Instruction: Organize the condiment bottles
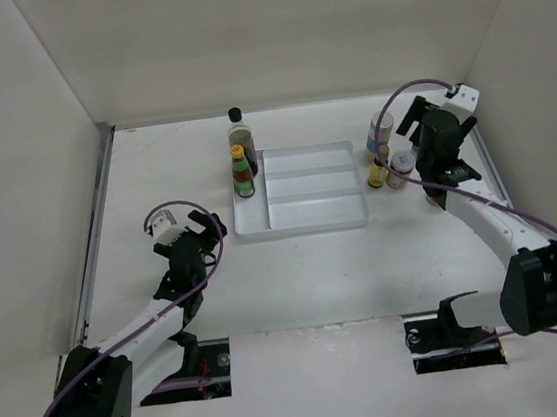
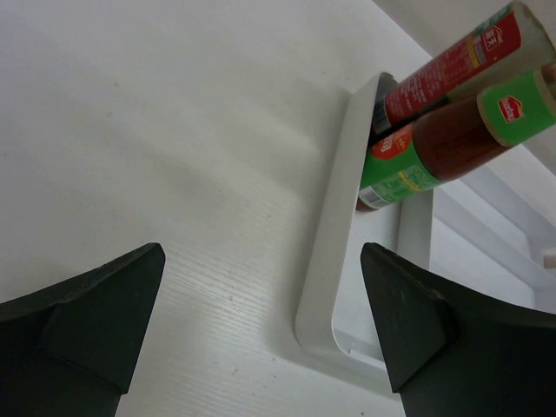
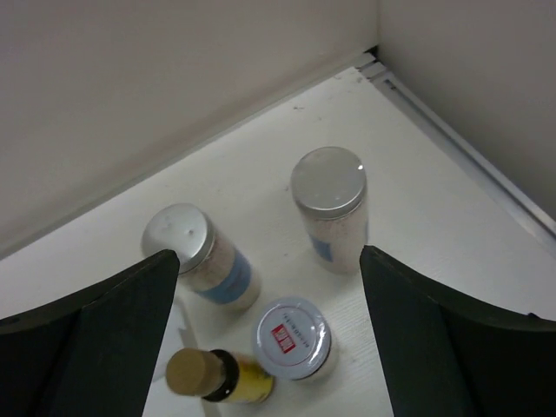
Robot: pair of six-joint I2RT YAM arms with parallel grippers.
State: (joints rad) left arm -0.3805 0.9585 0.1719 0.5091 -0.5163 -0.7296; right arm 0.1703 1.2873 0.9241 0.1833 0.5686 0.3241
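A tall clear black-capped bottle and a green-red yellow-capped bottle stand at the left end of the white ridged tray. They also show in the left wrist view, the tall one behind the green-red one. My left gripper is open and empty, low over the table just left of the tray's near corner. My right gripper is open above two silver-lidded shakers, a white-lidded jar and a small amber bottle.
The right-hand bottles stand close together between the tray's right edge and the right wall. One shaker, the jar and the amber bottle show from above. White walls close the table at the back and both sides.
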